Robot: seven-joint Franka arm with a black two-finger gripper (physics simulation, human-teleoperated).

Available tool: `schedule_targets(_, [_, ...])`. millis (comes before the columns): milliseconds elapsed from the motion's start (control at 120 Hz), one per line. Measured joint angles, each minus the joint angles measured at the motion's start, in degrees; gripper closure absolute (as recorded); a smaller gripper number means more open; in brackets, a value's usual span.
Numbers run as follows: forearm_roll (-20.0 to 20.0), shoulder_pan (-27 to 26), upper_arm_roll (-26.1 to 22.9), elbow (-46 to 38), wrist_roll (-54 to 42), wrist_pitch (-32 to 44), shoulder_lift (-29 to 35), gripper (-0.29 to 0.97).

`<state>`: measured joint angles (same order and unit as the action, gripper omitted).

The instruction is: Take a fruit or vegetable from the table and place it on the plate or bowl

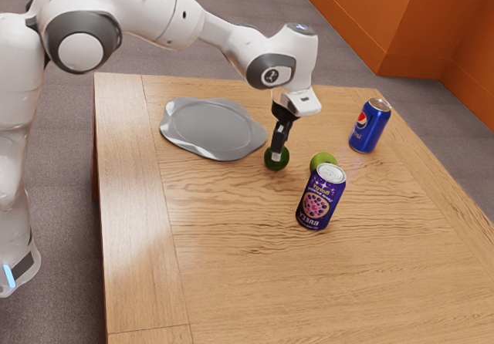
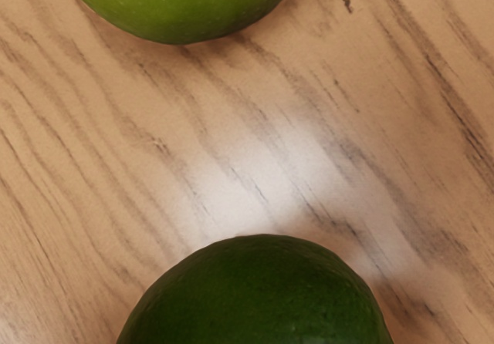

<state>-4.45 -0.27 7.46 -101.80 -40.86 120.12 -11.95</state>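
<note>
The lime (image 1: 276, 160) is found on the desk (image 1: 231, 244) directly beneath the tool (image 1: 277, 149), whose closure cannot be told. It is judged light, firm, roll-prone; its widest middle should be gripped.

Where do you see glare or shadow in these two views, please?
Wrist view: a pale sheen lies on the table between the dark green fruit and the lighter green fruit. Exterior view: a bright streak crosses the wood in front of the plate, and the purple can throws a small dark shadow at its base.
</note>
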Motion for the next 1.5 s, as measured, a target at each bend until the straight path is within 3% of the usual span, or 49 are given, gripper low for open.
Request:
schedule_targets(517, [-1.7, 0.1, 0.1, 0.0, -1.0, 0.3, -3.0, 0.0])
schedule_targets(792, [-1.7, 0.0, 0.5, 0.1, -0.9, 0.3, -2.9, 0.31])
schedule_targets(1000, [-4.2, 0.1, 2.8, 0.3, -0.1, -1.0, -1.7, 0.3])
schedule_targets(1125, [-4.3, 0.1, 3.0, 0.4, 0.9, -3.8, 2.5, 0.31])
schedule_targets(1317, [-0.3, -0.1, 2.9, 0.5, 4.2, -10.8, 10.5, 0.3])
schedule_targets(1500, [6.1, -1.4, 4.2, 3.2, 9.9, -19.6, 12.6, 0.31])
